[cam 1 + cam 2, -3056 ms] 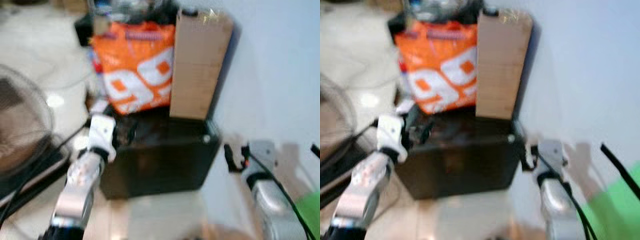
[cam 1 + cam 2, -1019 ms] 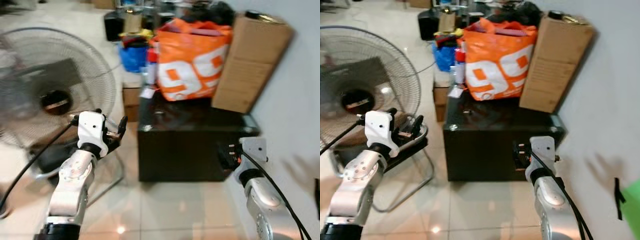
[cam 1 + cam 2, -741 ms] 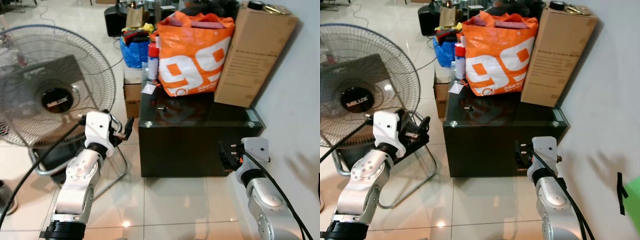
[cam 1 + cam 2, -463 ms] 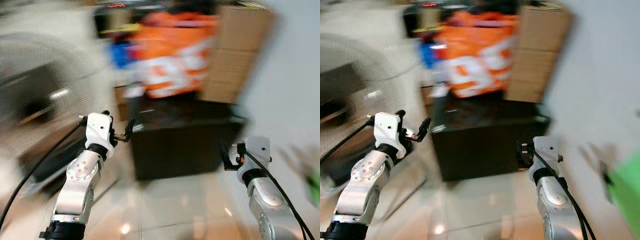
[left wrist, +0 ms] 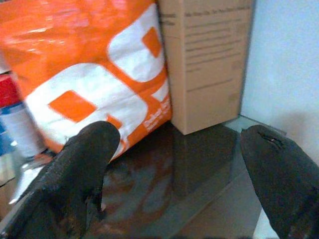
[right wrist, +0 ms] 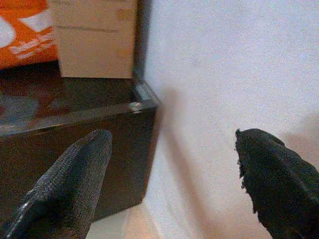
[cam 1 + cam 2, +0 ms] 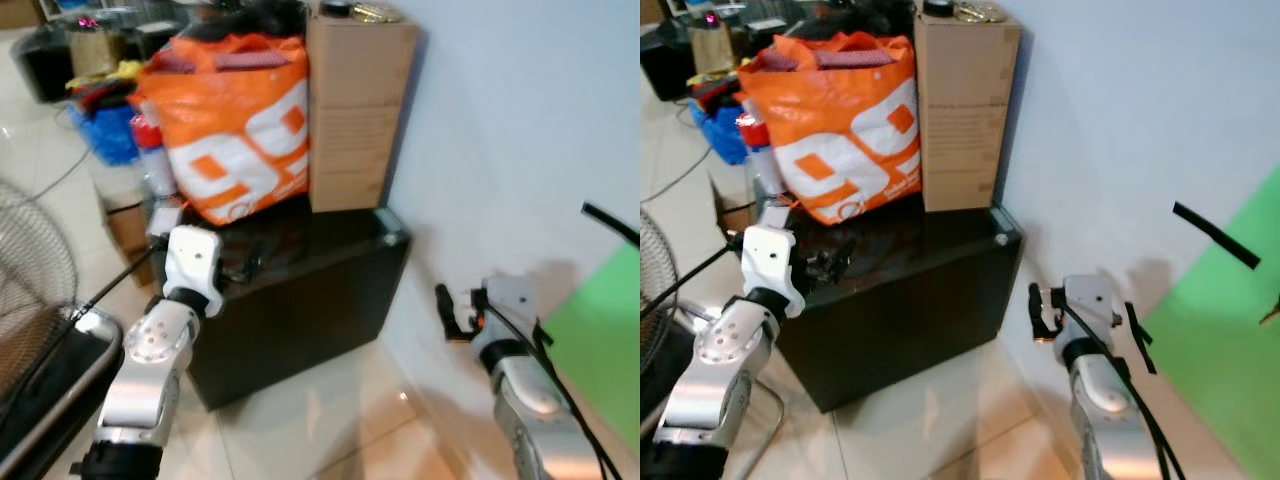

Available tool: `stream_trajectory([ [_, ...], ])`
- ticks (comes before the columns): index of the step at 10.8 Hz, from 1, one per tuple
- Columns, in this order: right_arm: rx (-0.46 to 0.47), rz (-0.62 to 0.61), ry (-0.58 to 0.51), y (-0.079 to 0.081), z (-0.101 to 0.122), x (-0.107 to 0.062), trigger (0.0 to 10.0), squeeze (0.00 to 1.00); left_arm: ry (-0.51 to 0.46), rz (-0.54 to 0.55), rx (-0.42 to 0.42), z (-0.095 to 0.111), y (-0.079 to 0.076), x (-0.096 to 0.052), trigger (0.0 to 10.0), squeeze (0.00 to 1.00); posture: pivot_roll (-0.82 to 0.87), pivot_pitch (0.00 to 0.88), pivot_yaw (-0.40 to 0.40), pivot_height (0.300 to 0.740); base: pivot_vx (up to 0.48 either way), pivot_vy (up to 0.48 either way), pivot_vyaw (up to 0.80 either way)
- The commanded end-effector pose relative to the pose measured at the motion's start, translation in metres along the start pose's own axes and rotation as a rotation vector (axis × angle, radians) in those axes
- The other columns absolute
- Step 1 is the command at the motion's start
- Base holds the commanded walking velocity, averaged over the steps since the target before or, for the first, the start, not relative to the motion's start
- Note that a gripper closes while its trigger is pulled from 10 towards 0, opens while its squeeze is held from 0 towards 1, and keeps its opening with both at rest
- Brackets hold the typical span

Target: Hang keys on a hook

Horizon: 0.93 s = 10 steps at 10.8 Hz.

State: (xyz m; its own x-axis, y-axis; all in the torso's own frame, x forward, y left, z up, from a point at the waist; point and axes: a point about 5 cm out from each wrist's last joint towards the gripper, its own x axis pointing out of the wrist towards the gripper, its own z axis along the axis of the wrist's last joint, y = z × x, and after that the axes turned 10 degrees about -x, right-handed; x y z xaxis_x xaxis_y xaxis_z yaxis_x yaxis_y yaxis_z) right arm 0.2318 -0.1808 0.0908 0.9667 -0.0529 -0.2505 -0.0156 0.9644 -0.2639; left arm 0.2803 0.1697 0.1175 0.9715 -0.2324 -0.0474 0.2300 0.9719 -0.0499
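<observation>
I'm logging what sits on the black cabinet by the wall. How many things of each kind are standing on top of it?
Orange bags: 1
Cardboard boxes: 1
Bottles: 1
Total on the black cabinet: 3

A black cabinet [image 7: 910, 300] stands against the wall [image 7: 1110, 120]; on it sit an orange bag [image 7: 840, 125] and, just beside, a tall carton [image 7: 962, 110]; my left gripper [image 7: 830, 264] hangs over the cabinet's near edge; my right gripper [image 7: 1038, 312] is beside the cabinet, near the wall.
</observation>
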Motion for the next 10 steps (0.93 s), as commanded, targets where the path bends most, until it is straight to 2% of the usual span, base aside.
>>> stream_trajectory([
  [1, -0.015, -0.023, -0.009, -0.0084, 0.0018, 0.0006, 10.0, 0.00, -0.011, -0.023, 0.003, 0.0023, -0.0072, 0.0029, 10.0, 0.00, -0.08, 0.000, 0.000, 0.740, 0.360, 0.000, 0.00],
  [7, -0.026, -0.001, -0.023, -0.0073, 0.0038, 0.0062, 10.0, 0.00, -0.002, -0.013, 0.006, 0.0007, -0.0044, 0.0016, 10.0, 0.00, -0.06, 0.000, -0.005, 0.740, 0.360, 0.000, 0.00],
  [9, -0.068, 0.033, -0.023, -0.0050, 0.0035, 0.0075, 10.0, 0.00, 0.001, -0.012, 0.011, 0.0009, -0.0024, 0.0016, 10.0, 0.00, -0.06, 0.000, -0.004, 0.740, 0.360, 0.000, 0.00],
  [10, -0.083, 0.038, -0.027, -0.0052, 0.0041, 0.0078, 10.0, 0.00, 0.003, -0.012, 0.013, 0.0013, -0.0018, 0.0020, 10.0, 0.00, -0.05, 0.000, -0.002, 0.740, 0.360, 0.000, 0.80],
])
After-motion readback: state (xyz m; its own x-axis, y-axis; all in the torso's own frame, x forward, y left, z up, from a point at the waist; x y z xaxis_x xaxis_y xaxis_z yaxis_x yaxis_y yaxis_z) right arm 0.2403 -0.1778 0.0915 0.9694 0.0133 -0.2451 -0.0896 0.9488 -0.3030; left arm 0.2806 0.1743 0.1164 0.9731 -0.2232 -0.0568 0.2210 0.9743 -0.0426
